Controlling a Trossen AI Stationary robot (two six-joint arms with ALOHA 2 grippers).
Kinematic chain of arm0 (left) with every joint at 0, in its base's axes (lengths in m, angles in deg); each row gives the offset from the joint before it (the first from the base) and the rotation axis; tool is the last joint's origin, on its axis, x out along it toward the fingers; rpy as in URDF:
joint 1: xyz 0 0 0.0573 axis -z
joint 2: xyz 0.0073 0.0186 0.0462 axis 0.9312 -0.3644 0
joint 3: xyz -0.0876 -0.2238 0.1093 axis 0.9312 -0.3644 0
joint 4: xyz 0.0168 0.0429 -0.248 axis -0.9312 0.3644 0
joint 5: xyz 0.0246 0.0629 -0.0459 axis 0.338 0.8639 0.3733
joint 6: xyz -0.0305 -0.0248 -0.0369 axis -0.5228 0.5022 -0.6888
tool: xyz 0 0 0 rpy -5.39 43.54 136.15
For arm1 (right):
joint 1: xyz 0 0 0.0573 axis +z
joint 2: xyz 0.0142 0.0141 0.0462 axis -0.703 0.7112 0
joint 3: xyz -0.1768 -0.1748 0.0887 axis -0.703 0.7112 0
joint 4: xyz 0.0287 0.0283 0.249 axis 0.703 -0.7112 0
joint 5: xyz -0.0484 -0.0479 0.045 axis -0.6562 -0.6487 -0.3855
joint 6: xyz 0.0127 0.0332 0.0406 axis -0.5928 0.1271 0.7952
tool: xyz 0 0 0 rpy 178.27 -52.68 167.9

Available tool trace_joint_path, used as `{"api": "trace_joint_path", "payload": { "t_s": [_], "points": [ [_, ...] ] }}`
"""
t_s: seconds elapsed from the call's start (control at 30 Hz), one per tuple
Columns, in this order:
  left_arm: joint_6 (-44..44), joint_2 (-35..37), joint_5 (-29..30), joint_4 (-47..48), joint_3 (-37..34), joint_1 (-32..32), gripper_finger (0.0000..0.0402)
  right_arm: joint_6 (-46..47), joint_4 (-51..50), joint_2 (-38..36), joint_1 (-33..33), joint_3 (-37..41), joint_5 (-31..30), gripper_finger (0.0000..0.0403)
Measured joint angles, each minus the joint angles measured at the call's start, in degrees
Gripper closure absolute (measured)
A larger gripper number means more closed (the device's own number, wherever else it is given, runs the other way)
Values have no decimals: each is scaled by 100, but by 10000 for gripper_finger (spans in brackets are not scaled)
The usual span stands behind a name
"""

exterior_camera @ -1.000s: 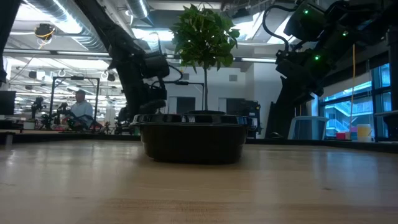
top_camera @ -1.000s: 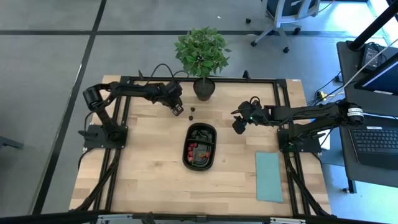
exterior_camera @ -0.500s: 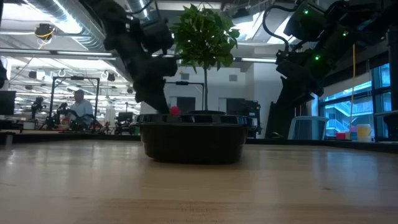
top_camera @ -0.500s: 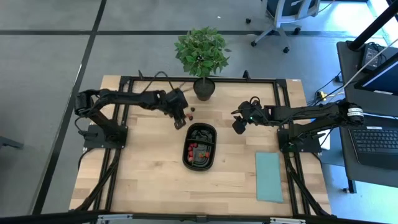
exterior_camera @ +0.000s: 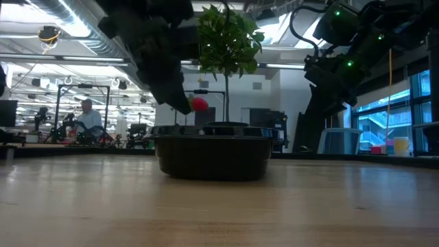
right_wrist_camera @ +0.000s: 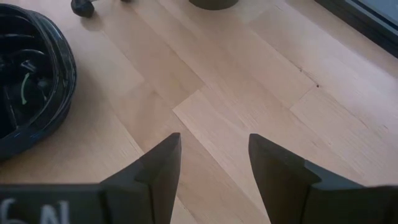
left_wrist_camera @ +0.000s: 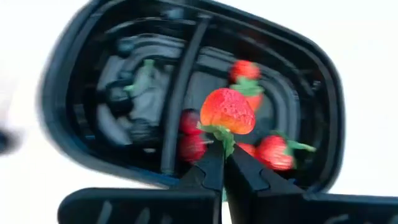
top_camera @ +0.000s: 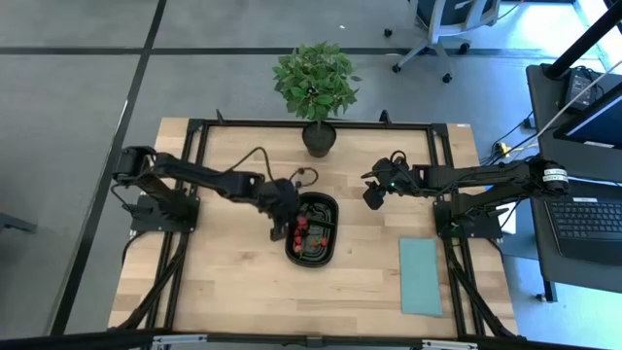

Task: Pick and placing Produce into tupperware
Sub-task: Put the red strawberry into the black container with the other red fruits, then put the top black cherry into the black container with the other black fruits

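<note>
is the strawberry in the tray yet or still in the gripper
Still held: the left gripper is shut on the strawberry's green stem, above the tray.

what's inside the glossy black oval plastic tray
Several small red strawberries lie in one compartment of the glossy black oval plastic tray. The left fingers and their strawberry cover some of it.

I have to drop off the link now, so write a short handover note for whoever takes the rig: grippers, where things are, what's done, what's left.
Left gripper: shut on a red strawberry, pinched by its green stem, held above the black tray.
Right gripper: open, empty, waiting over bare table right of the tray.
Done: several red pieces already lie in the tray.
Left: lower and release this strawberry into the tray. Two small dark pieces still lie on the table near the plant pot.
</note>
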Motion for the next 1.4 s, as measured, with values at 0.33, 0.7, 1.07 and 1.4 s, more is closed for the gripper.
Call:
{"api": "trace_joint_path", "payload": {
  "t_s": [0.33, 0.7, 1.07, 1.4],
  "points": [
    [-55, -41, 22, -290, 0, 587, 400, 151, 9, -2, 0, 0, 0, 212],
    [-210, -326, 82, -452, 8, 658, 400, 152, 21, 0, 1, 0, 0, 212],
    [-210, -322, 287, -528, 4, 658, 393, 138, 7, 0, 0, -2, -1, 212],
    [-302, -321, 288, -528, 4, 658, 320, 136, 5, 0, 2, -2, 0, 212]
  ]
}}
